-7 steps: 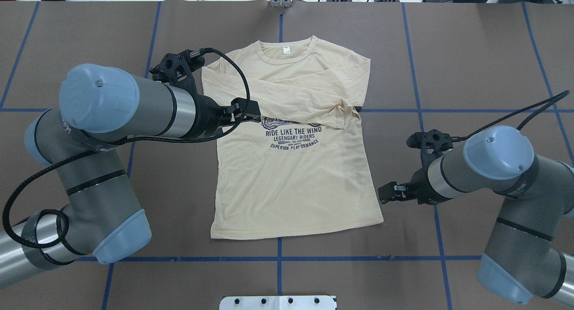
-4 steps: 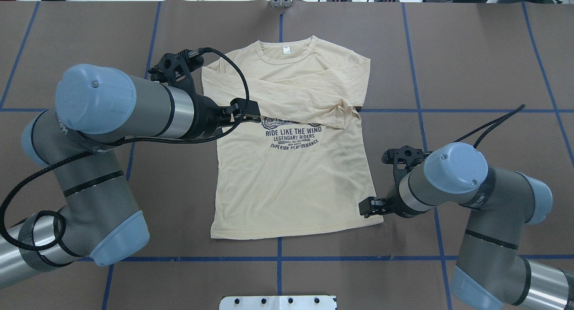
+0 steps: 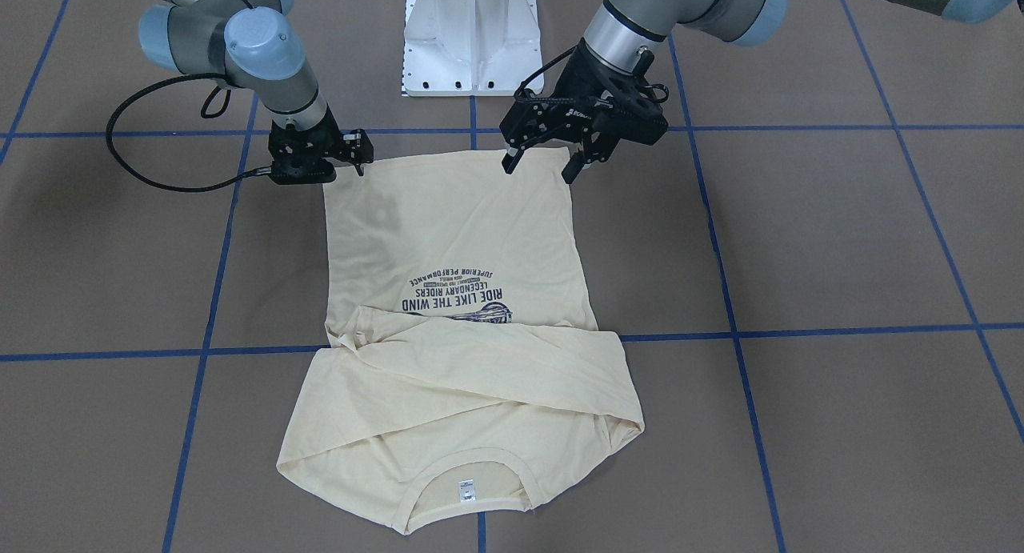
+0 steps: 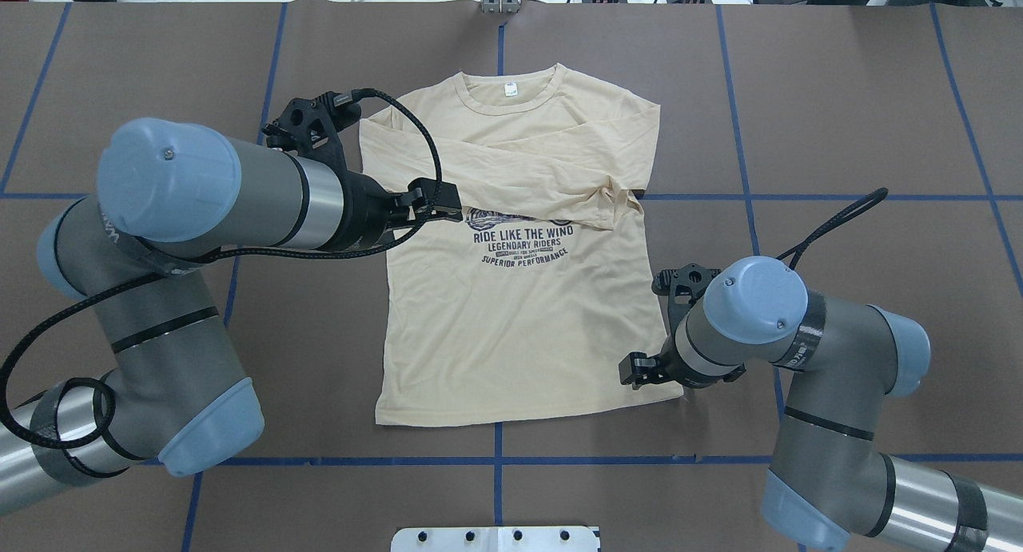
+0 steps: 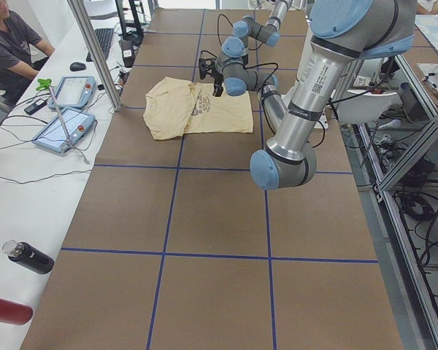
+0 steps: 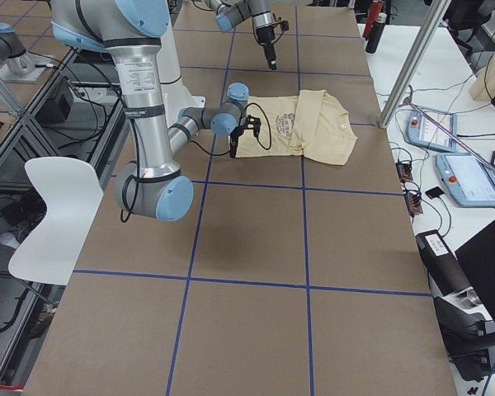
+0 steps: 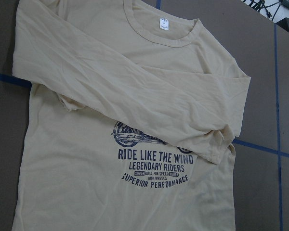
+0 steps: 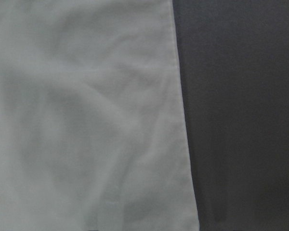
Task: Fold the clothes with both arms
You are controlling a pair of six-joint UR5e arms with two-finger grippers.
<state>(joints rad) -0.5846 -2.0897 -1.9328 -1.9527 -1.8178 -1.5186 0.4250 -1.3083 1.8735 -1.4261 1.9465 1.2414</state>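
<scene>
The cream-yellow long-sleeved T-shirt (image 4: 511, 328) lies flat on the brown table, front up, with both sleeves folded across the chest above the navy print (image 4: 519, 244). It also shows in the front-facing view (image 3: 448, 233) and the left wrist view (image 7: 135, 120). My left gripper (image 3: 540, 167) is open and empty, held high above the shirt's left side (image 4: 439, 196). My right gripper (image 4: 631, 372) is low at the shirt's right hem corner (image 3: 348, 162) and looks open. The right wrist view shows the shirt's side edge (image 8: 86, 120) very close, with no fingers in it.
Blue tape lines (image 4: 495, 460) grid the brown table. The white pedestal base (image 3: 472, 37) stands at the robot's side. Off the far edge are a metal pole (image 5: 95, 51), tablets (image 5: 66, 109), bottles (image 5: 29, 257) and a seated operator (image 5: 7, 44).
My right arm has swung inward and back, bringing its gripper from beside the shirt onto the right hem corner. My left arm has hardly moved.
</scene>
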